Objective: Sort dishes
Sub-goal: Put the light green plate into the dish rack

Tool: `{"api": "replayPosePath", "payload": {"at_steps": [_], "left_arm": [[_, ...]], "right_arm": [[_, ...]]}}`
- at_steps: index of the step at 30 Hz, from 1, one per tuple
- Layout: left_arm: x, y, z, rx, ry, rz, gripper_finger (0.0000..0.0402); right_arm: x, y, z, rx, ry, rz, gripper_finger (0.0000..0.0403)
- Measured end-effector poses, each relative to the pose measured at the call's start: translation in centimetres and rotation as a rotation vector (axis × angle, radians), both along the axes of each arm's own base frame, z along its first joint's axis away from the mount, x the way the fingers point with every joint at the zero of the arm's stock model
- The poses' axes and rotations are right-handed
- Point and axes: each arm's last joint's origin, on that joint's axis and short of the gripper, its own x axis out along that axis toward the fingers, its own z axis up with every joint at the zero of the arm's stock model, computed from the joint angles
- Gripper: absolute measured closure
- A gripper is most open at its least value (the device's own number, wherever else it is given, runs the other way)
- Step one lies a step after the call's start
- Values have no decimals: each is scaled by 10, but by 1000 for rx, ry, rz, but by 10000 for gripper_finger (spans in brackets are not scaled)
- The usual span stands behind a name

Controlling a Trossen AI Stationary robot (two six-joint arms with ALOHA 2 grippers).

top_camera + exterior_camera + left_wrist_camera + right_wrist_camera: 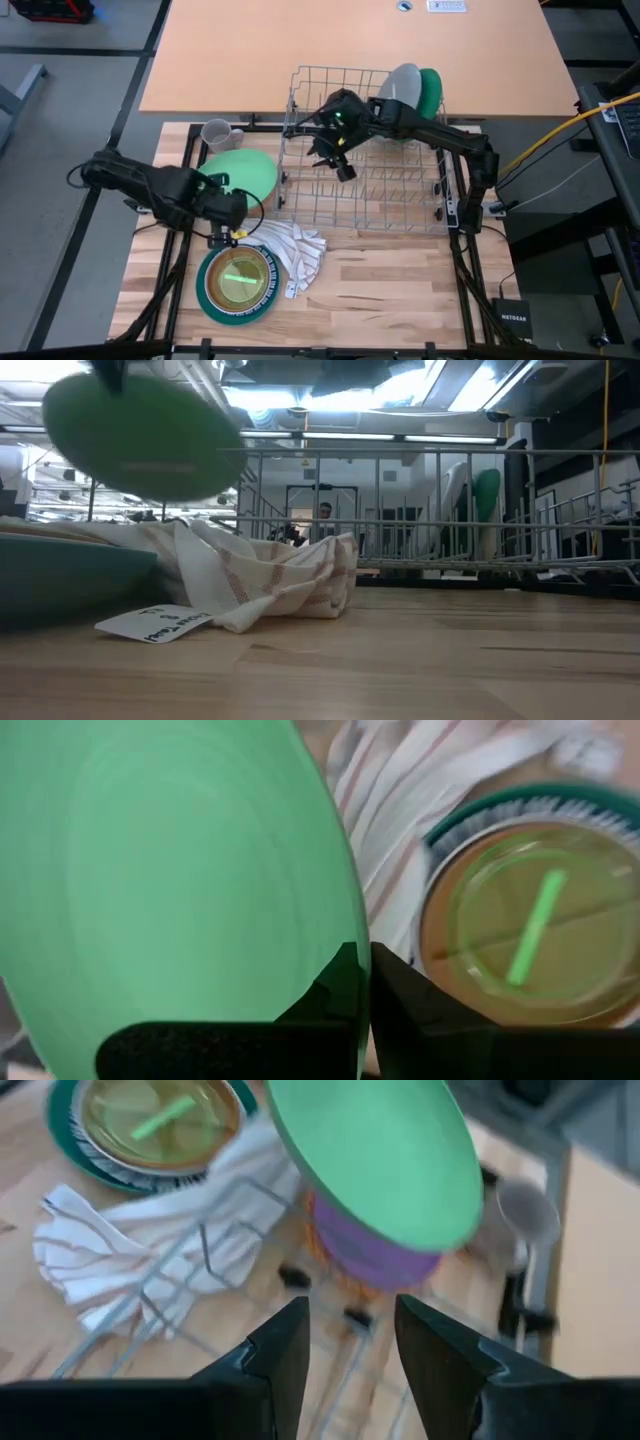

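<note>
The left tool (pixel 360 1005) is clamped on the rim of one green plate (pixel 240 172), lifted off the worktop (pixel 400 280) beside the rack (pixel 370 190), probably for slotting. The right tool (pixel 350 1350) hangs over the rack, fingers apart. Two plates (pixel 418 88) already stand there; one stack (pixel 237 280) and one mug (pixel 217 132) wait.

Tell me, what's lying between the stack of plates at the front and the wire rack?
The white striped cloth lies crumpled there, between the stacked plates and the wire rack. The high view shows it best; the low view shows it too.
</note>
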Motion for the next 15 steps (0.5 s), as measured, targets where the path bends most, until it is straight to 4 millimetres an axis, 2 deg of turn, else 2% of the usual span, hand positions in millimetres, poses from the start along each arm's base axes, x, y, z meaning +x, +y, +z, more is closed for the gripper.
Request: {"api": "replayPosePath", "payload": {"at_steps": [6,10,15], "left_arm": [[-3,-4,30,-29,-109,-57,400],[-3,-4,40,-31,-150,-93,400],[3,-6,45,-12,-211,-200,401]], "right_arm": [[11,2,-4,63,-138,155,249],[14,7,-4,114,-189,244,249],[20,27,-5,121,-218,329,249]]}}
